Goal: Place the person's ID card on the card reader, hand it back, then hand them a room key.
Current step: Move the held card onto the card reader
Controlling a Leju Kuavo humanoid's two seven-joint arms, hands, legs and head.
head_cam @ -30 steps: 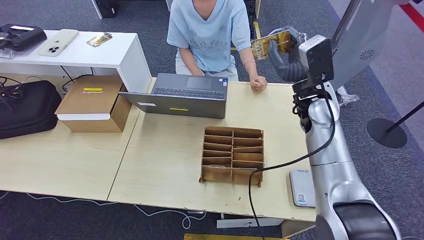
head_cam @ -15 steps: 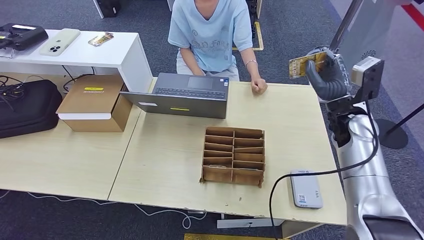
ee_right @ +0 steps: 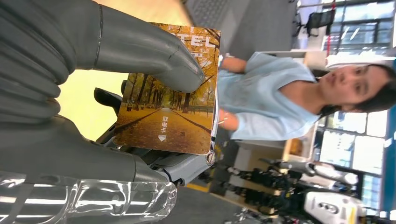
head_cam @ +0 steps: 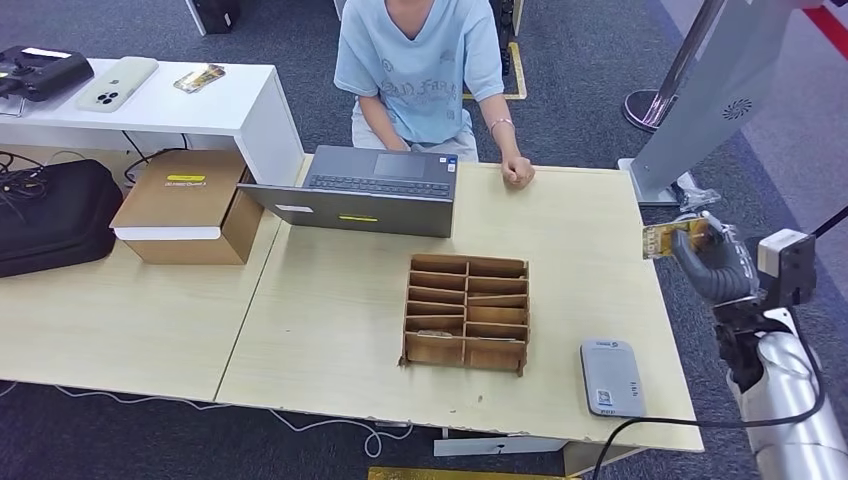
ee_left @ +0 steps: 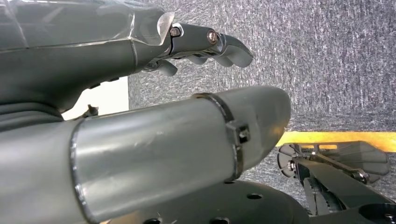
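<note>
The room key [head_cam: 675,238], a card printed with an autumn avenue, is pinched in my right hand [head_cam: 708,262]: my thumb presses its face and my fingers [ee_right: 187,164] back it from behind. I hold it in the air just off the right edge of the counter [head_cam: 580,250], above and beyond the grey card reader [head_cam: 611,376], which lies flat near the counter's front right corner. Half a second ago this hand held the card higher and farther out, level with the person's fist; a second ago it was higher yet, close by their shoulder. So my right arm has dropped and drawn back toward me, card with it, and the reader, which my arm partly covered before, now shows whole

My left hand [ee_left: 140,116] hangs over grey carpet, fingers loosely spread and grasping nothing

The person [head_cam: 420,70] in the light blue shirt sits at the far side, one fist [head_cam: 517,170] resting on the counter beside the open laptop [head_cam: 370,190], as before. The cardboard divider tray [head_cam: 466,311] sits mid-counter, left of the reader, unmoved. A cardboard box [head_cam: 185,205] and a black bag [head_cam: 50,215] lie on the left counter
</note>
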